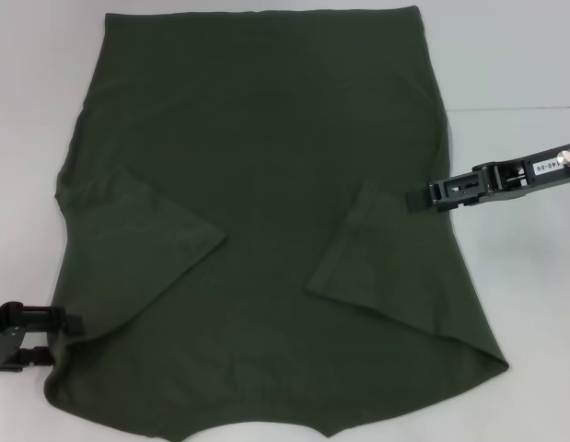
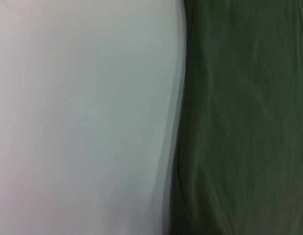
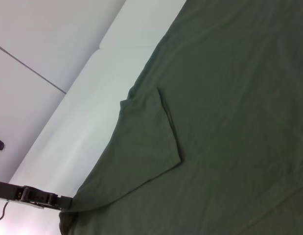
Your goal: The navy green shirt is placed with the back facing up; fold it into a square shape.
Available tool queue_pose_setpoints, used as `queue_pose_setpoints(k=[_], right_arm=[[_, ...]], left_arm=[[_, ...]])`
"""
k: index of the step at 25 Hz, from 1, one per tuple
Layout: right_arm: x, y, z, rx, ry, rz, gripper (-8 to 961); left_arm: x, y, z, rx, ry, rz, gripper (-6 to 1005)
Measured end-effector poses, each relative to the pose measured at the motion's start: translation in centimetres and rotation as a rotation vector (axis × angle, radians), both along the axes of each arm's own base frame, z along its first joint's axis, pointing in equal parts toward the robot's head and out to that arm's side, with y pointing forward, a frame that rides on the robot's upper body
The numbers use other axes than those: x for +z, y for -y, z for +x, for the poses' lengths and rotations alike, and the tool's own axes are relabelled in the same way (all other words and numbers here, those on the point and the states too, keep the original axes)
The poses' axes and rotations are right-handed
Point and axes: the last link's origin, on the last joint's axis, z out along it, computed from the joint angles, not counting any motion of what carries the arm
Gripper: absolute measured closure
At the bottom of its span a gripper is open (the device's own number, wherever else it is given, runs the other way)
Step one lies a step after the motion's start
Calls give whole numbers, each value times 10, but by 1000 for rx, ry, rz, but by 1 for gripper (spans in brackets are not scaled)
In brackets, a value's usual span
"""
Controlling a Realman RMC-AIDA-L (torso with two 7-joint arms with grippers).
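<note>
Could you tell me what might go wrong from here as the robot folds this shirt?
The left gripper sits at the navy green shirt's near left edge while the right gripper sits farther up the right edge; uneven lifting could skew the fold. Both sleeves are already folded inward and might flop open, spoiling the square.

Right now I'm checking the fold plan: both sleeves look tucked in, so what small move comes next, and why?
Probably close the left tool on the plain dark olive-green fabric shirt: it sits at the side edge near the collar end, and the right tool sits at the opposite edge.
</note>
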Motion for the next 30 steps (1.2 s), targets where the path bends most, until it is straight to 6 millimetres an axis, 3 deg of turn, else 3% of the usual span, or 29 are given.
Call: queue_pose_setpoints(k=[2, 5, 11, 21, 27, 30], right_arm=[[0, 0, 0, -1, 0, 0, 37], [0, 0, 0, -1, 0, 0, 37], [0, 0, 0, -2, -1, -1, 37], [-2, 1, 0, -3, -3, -3, 37], [-2, 1, 0, -3, -3, -4, 37], [-2, 1, 0, -4, -4, -4, 37]], left_arm=[[0, 0, 0, -2, -3, -4, 139], [-1, 0, 1, -6, -10, -15, 347], [-2, -2, 2, -11, -11, -19, 556], [-3, -3, 4, -40, -45, -51, 555], [-4, -5, 6, -50, -50, -64, 723], [-2, -6, 6, -53, -52, -64, 861]])
